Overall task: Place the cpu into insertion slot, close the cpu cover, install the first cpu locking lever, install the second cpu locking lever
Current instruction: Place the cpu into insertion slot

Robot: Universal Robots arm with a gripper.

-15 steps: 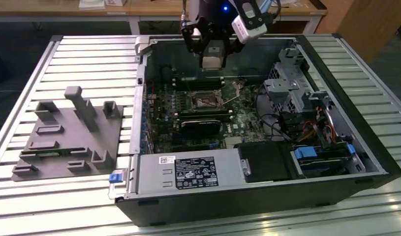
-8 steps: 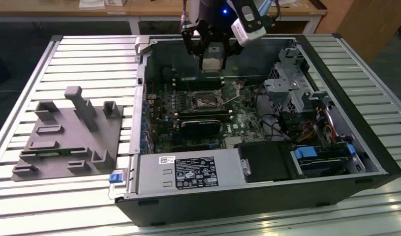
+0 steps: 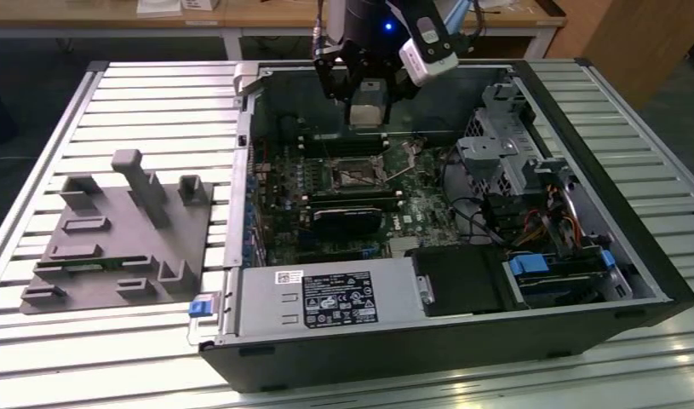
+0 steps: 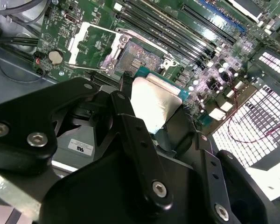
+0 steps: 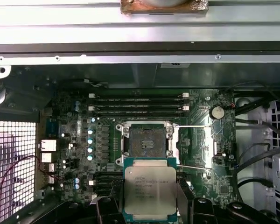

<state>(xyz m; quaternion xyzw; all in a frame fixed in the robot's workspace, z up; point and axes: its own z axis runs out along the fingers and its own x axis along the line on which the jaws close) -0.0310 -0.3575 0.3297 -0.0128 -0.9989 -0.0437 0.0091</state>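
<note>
My gripper hangs over the far part of the open computer case, shut on the cpu, a flat square chip with a pale silvery top. In the first wrist view the cpu is held level between the black fingers, just short of the insertion slot, whose dark centre lies bare. The slot sits mid-motherboard in the exterior view. The cpu cover, a silvery frame plate, is flipped open beside the slot. Two thin locking levers stand swung out on that side.
Long black memory slots lie just beyond the slot. A silver power supply fills the case's near side, and a drive cage with cables is on the exterior view's right. A grey fixture block rests on the slatted table on that view's left.
</note>
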